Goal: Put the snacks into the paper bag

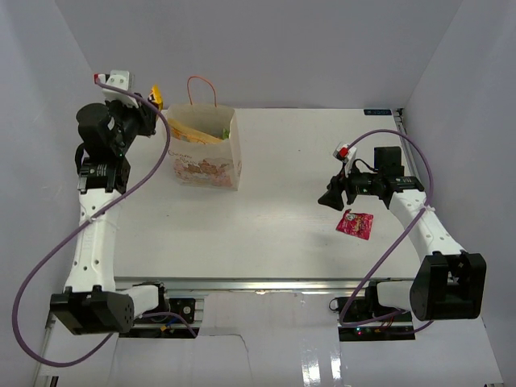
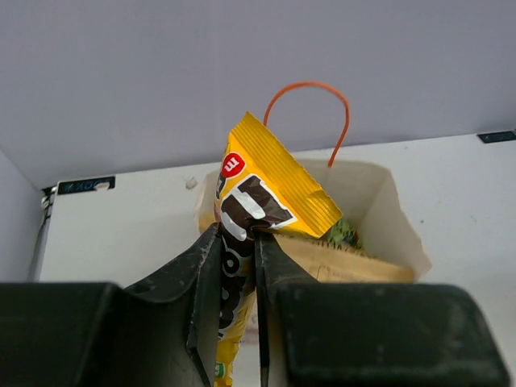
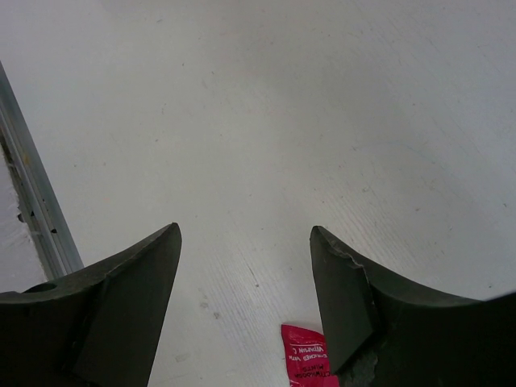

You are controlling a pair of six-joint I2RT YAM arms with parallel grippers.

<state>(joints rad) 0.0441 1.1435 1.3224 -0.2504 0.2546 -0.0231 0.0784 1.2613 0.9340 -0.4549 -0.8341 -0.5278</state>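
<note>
Left claw [image 2: 239, 235] around candy packet [image 2: 274, 184], lengthwise

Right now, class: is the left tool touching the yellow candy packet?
Touching. The left wrist view shows the left tool pinched shut on the yellow candy packet, both fingers pressed against it with no gap.

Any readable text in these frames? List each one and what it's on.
"m", white on a red logo: yellow candy packet.
Too blurred to read: white print on the red-pink pouch.
Too small to read: script on the paper bag front.
Unreadable: table-edge stickers.
</note>
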